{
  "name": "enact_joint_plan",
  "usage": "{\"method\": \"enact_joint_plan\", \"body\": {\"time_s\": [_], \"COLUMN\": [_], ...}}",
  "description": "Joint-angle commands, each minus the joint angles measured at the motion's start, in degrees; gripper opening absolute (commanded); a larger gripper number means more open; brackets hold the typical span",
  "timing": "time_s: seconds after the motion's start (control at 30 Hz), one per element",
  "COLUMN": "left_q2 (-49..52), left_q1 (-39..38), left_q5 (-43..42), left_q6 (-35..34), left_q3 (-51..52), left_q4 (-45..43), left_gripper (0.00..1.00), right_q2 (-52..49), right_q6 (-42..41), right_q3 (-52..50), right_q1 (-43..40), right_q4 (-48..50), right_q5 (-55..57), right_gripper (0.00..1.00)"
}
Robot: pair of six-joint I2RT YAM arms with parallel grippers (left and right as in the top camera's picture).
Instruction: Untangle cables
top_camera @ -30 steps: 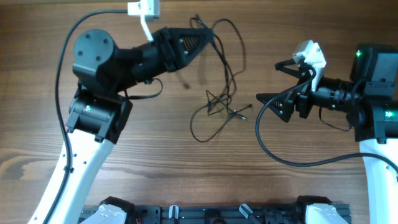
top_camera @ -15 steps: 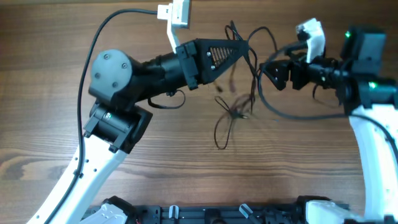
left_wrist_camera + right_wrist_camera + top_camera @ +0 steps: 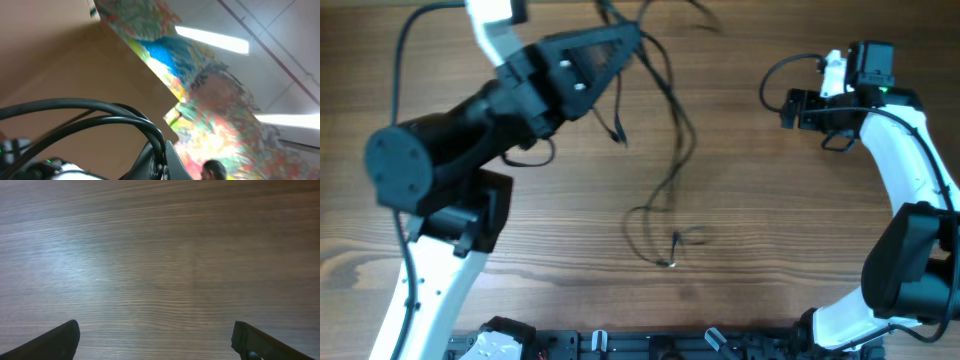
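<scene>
Between left gripper [image 3: 638,38] fingertips, cables [image 3: 667,90] aloft.

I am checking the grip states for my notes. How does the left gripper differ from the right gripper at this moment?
The left gripper is shut on the cables, which hang from it down to the table; the right gripper is open and holds nothing. The left gripper is tilted upward, its camera seeing the ceiling; the right gripper faces down at the table. Both have black fingers.
</scene>
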State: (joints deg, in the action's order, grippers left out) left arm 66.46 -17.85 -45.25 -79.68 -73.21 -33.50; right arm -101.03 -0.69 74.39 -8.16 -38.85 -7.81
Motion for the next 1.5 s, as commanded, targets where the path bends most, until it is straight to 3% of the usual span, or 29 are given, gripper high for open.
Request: {"method": "enact_joint_plan", "body": {"time_s": [0.0, 0.23, 0.37, 0.47, 0.67, 0.8, 1.0, 1.2, 1.27, 1.3, 1.33, 1.37, 1.43, 1.47], "left_q2": [-1.90, -1.36, -0.26, 1.86, 7.43, 9.88, 11.54, 12.11, 12.11, 12.11, 12.11, 12.11, 12.09, 11.87], "left_q1": [5.81, 7.50, 7.45, 5.22, -2.86, -8.76, -16.44, -19.98, -21.07, -21.33, -21.31, -21.11, -19.39, -18.14], "left_q5": [-0.15, -0.28, -0.26, -0.24, 0.42, 4.94, 13.70, 14.12, 14.95, 15.41, 15.39, 15.41, 15.26, 14.82], "left_q6": [-0.52, 1.31, 1.68, 3.17, 5.95, 5.97, 5.99, 5.97, 5.99, 5.99, 5.99, 6.01, 12.72, 18.88], "left_q3": [-0.79, -0.79, -0.79, -0.79, -0.79, -0.79, -0.79, -0.79, -0.79, -0.79, -0.79, -0.79, -0.79, -0.79], "left_q4": [1.03, 14.49, 26.67, 31.98, 32.00, 31.78, 30.21, 22.62, 21.92, 21.97, 21.94, 21.90, 22.23, 24.52], "left_gripper": [0.04, 0.04, 0.04, 0.04, 0.04, 0.04, 0.04, 0.04, 0.04, 0.05, 0.12, 0.17, 0.43, 0.68], "right_q2": [0.00, 4.39, 13.73, 22.62, 34.16, 34.49, 34.40, 33.94, 33.46, 33.20, 33.09, 33.00, 33.00, 33.00], "right_q6": [-0.11, 14.03, 14.21, 14.21, 14.01, 14.03, 14.12, 14.16, 14.23, 14.29, 14.38, 14.03, 13.22, 10.86], "right_q3": [0.26, 0.28, 0.28, 0.28, 0.28, 0.28, 0.28, 0.22, 0.22, 0.22, 0.22, 0.22, 0.22, 0.22], "right_q1": [-1.92, -2.03, -1.90, -0.44, 4.09, 4.46, 4.48, 4.48, 5.25, 6.34, 7.17, 7.74, 7.98, 7.93], "right_q4": [-0.66, -0.85, -0.87, -0.39, 0.68, 0.68, 0.63, 0.37, 0.24, 0.26, 0.24, 0.13, -0.85, -1.07], "right_q5": [-3.63, -34.25, -49.33, -53.92, -59.63, -69.90, -71.80, -70.55, -70.71, -70.64, -70.03, -67.98, -61.99, -57.09], "right_gripper": [1.00, 0.99, 1.00, 1.00, 1.00, 1.00, 1.00, 1.00, 0.89, 0.61, 0.21, 0.04, 0.04, 0.04]}}
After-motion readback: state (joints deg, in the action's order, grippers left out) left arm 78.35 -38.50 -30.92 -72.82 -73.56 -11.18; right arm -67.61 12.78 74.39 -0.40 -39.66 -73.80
